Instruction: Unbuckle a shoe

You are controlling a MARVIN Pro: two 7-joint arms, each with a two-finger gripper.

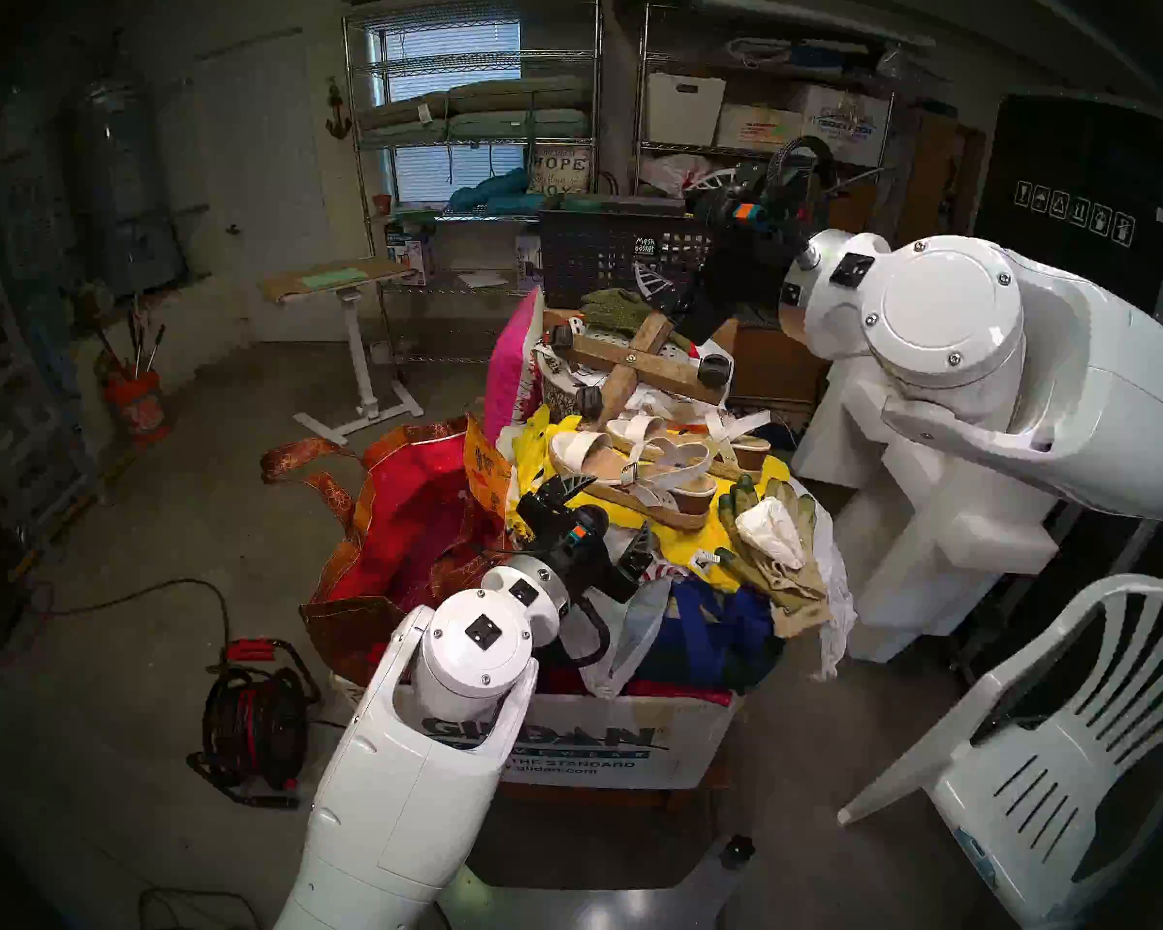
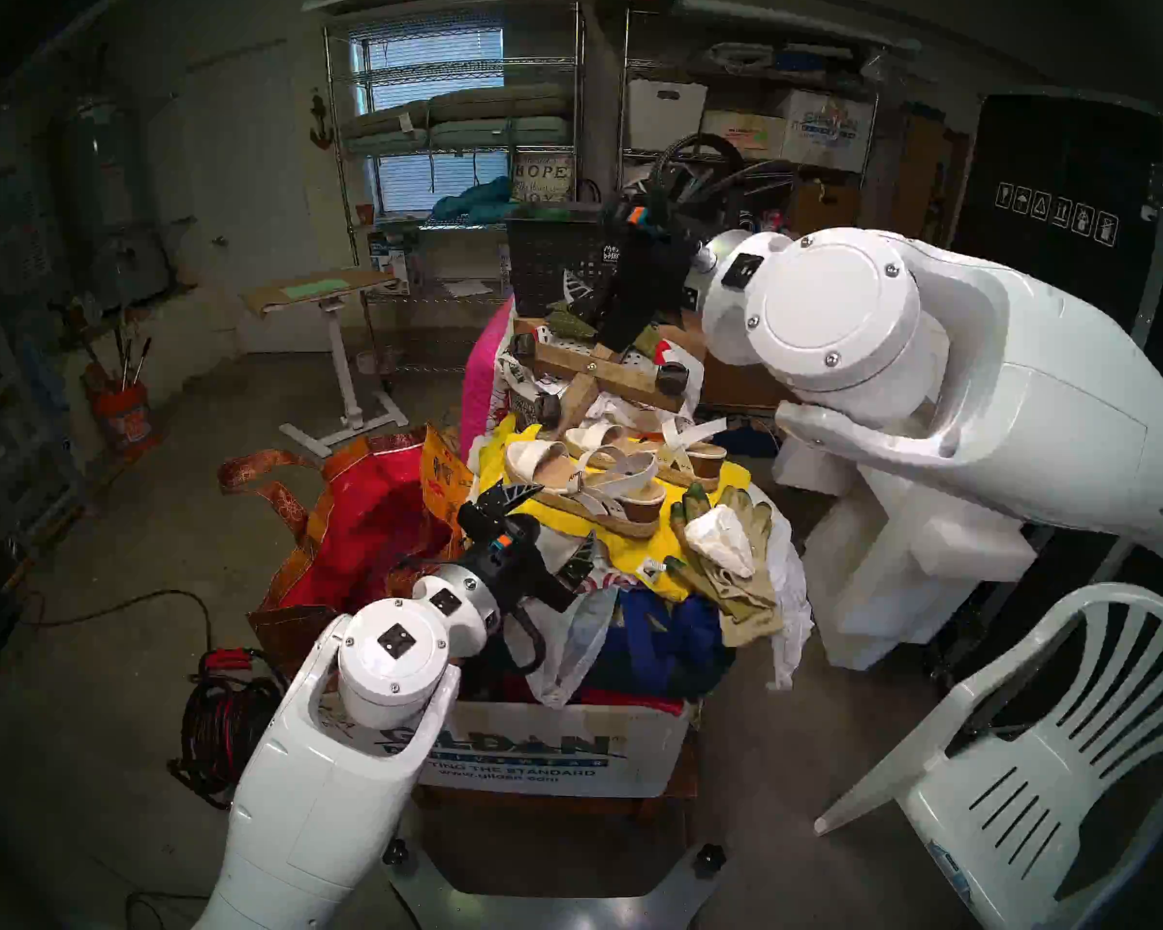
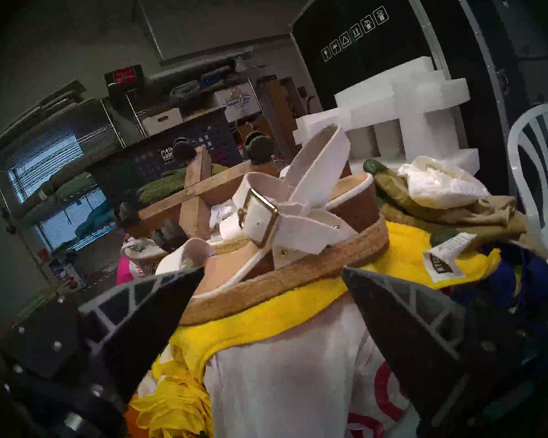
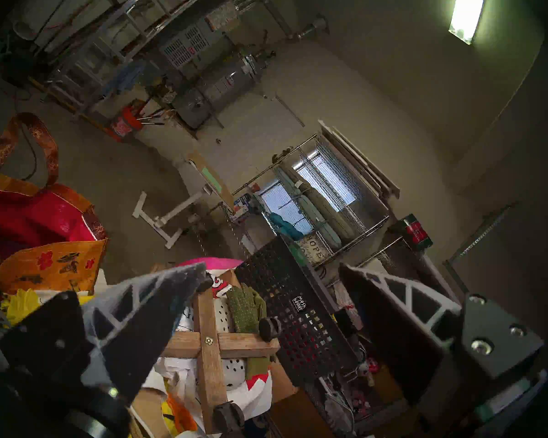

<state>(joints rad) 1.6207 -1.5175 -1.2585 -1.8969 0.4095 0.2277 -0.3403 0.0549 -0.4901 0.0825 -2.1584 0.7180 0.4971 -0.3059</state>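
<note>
Fingers of left gripper [image 3: 272,271] apart, empty, near side of white-strapped jute-soled platform sandal [image 3: 285,238], framing gold buckle [image 3: 260,208] for approach. Right gripper [image 4: 272,271] apart, parked far, above wooden caster cross [image 4: 209,342].

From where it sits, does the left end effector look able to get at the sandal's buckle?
Probably yes: the left end effector is open and faces the buckle, nothing lying between.

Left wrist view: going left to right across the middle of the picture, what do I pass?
Wooden cross frame → gold buckle on the sandal → work gloves on the yellow cloth → white plastic chair.
</note>
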